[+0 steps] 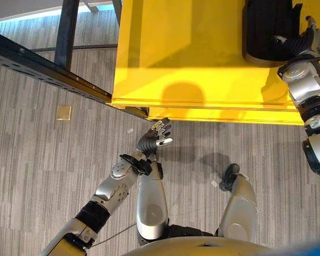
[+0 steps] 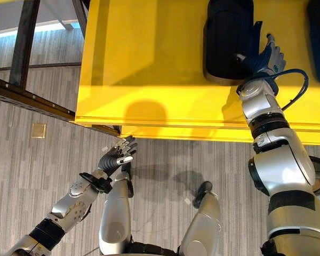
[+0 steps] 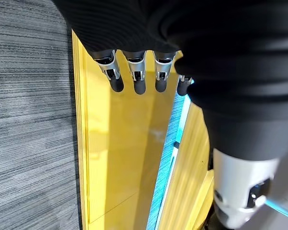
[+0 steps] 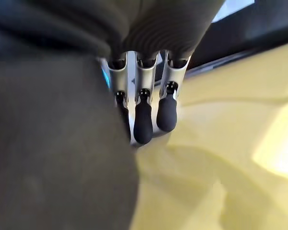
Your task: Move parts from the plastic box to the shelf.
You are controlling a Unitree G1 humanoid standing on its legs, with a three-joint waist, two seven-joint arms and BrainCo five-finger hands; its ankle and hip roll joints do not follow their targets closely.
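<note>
The right robot hand (image 2: 266, 56) rested against a black part (image 2: 228, 40) on the yellow shelf (image 2: 149, 64).
Its fingers (image 4: 143, 122) lay straight beside the part (whether the thumb gripped it could not be told), so a hold could not be confirmed. The left robot hand (image 1: 156, 136) hung low over the grey floor (image 1: 37, 160), just before the shelf's front edge, fingers relaxed and holding nothing. A small tan square (image 1: 64, 112) lay on the floor, well apart.

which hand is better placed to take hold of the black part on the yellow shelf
Right. The right hand is already over the yellow shelf, against the side of the black part. The left hand hangs low over the floor before the shelf's front edge, fingers relaxed, well away from the part.
</note>
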